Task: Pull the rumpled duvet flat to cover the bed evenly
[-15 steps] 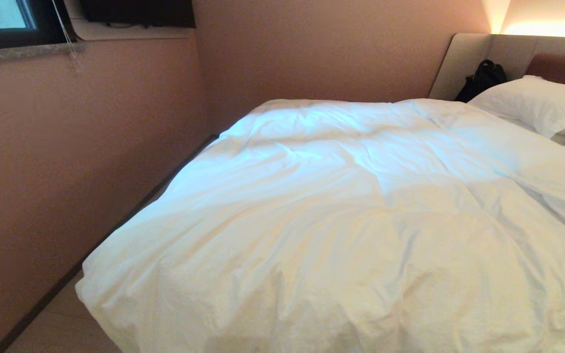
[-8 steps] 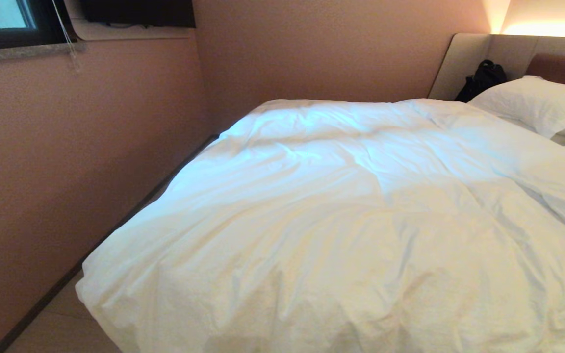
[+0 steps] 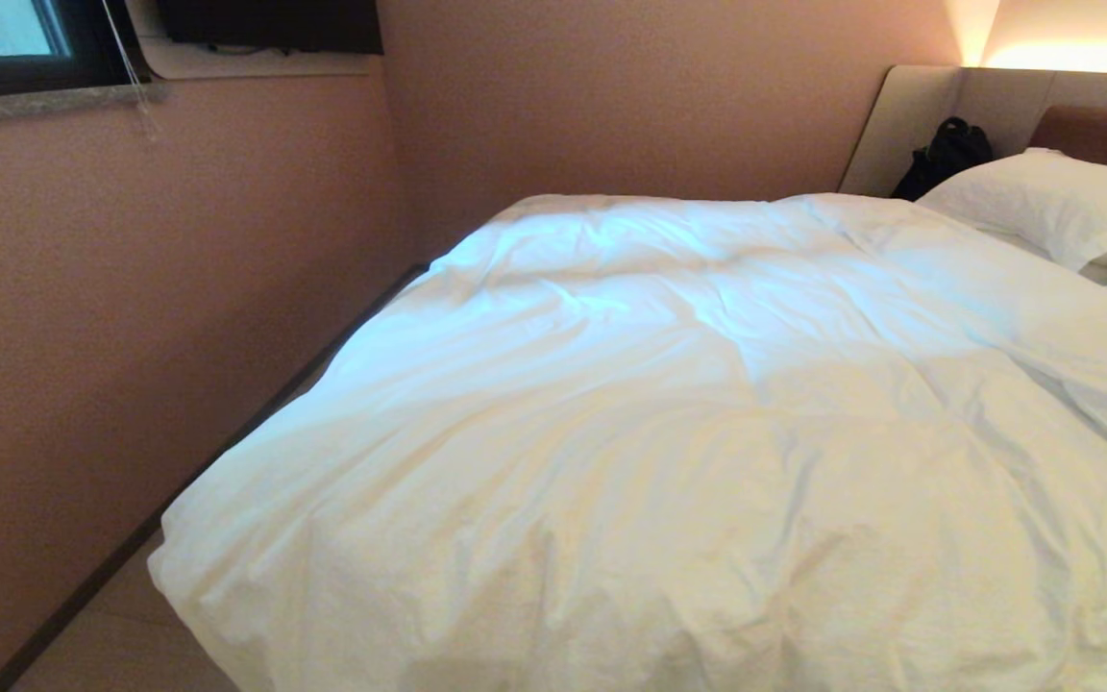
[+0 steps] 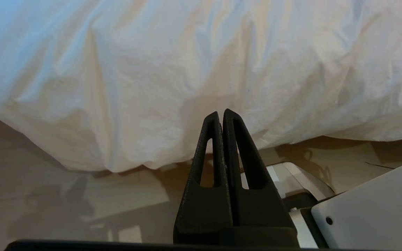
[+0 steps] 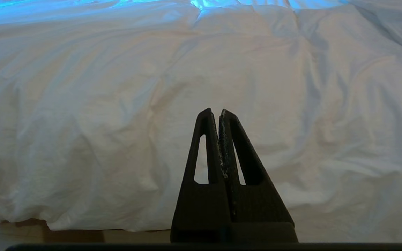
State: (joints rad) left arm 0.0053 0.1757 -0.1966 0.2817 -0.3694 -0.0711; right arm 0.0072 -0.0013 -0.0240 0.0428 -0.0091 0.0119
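Note:
The puffy white duvet [image 3: 669,432] lies spread over the bed, wrinkled, reaching from the near foot corner up to the pillows. Of the bed only the padded headboard [image 3: 996,96] shows at the far right. Neither gripper is in the head view. In the left wrist view my left gripper [image 4: 221,113] is shut and empty, just short of the duvet's hanging edge [image 4: 134,139] above the floor. My right gripper [image 5: 214,112] is shut and empty too, held before the duvet's near side [image 5: 117,122].
Two white pillows [image 3: 1053,202] lie at the headboard, a black bag [image 3: 947,154] beside them. A pink wall [image 3: 131,288] runs close along the bed's foot end, leaving a narrow floor strip [image 3: 121,625]. Part of my white base [image 4: 372,219] shows below the left gripper.

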